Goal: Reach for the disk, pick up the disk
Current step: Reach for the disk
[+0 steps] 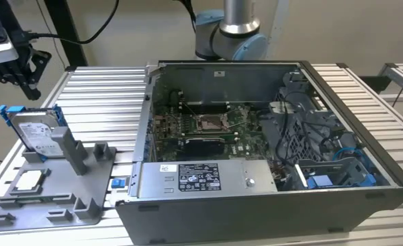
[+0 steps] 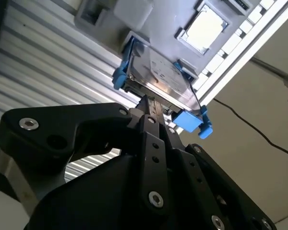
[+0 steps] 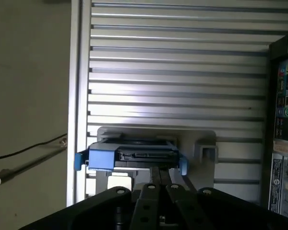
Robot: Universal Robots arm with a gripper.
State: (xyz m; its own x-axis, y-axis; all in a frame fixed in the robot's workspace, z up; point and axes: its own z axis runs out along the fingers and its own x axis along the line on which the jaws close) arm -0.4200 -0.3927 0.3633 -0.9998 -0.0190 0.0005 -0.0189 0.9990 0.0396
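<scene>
- The end effector (image 1: 30, 89) hangs above the disk, near the desk's (image 1: 105, 97) edge on the exterior view's left. Its two black fingers (image 3: 153, 175) lie together with nothing between them.
- The disk (image 1: 37, 130) stands on edge in a slot of a grey fixture (image 1: 58, 205), tilted a little, with its labelled face towards the exterior camera.
- In the exterior view the end effector is just above the disk's upper edge, with a small gap showing and no contact.
- In both wrist views the closed fingertips point at the disk's top edge (image 3: 134, 155), close to its middle.
- A blue bracket (image 2: 189, 120) runs along the disk's edges, and its ears stick out past both upper corners.
- A grey post (image 1: 70, 148) of the fixture rises just beside the disk's face, on the side towards the open computer case (image 1: 365, 205).
- The fixture sits near the desk's edge on the exterior view's left, and floor lies beyond that edge.
- A strip of ribbed desk separates the fixture from the case wall.
- A small white-topped chip (image 1: 29, 179) lies flat in the fixture, in front of the disk and apart from it.
</scene>
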